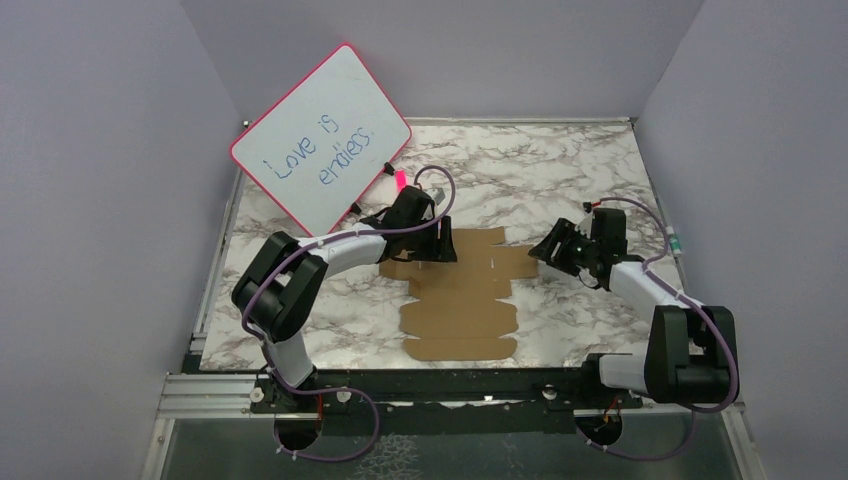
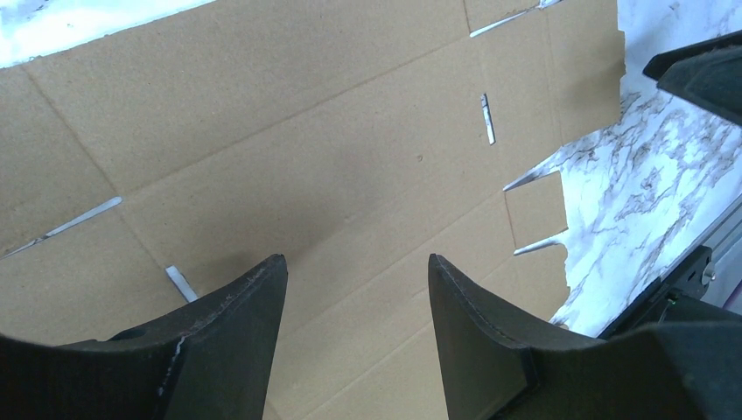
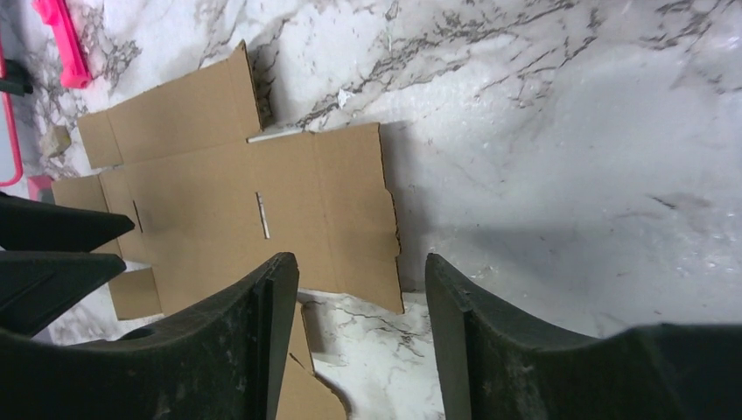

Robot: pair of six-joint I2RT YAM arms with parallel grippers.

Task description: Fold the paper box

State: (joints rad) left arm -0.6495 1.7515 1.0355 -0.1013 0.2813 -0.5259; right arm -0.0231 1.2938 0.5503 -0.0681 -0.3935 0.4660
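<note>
The paper box [image 1: 462, 300] is a flat brown cardboard die-cut sheet with flaps and slits, lying unfolded on the marble table. It fills the left wrist view [image 2: 332, 149] and shows in the right wrist view [image 3: 227, 201]. My left gripper [image 1: 437, 243] is open and empty, just above the sheet's far left part [image 2: 357, 262]. My right gripper [image 1: 545, 252] is open and empty, low over the table at the sheet's right flap edge [image 3: 360, 262].
A white whiteboard with a pink rim [image 1: 320, 135] leans at the back left, with handwriting on it. A pink marker [image 1: 398, 178] lies beside it, also in the right wrist view [image 3: 61, 39]. Grey walls enclose the marble table [image 1: 560, 170].
</note>
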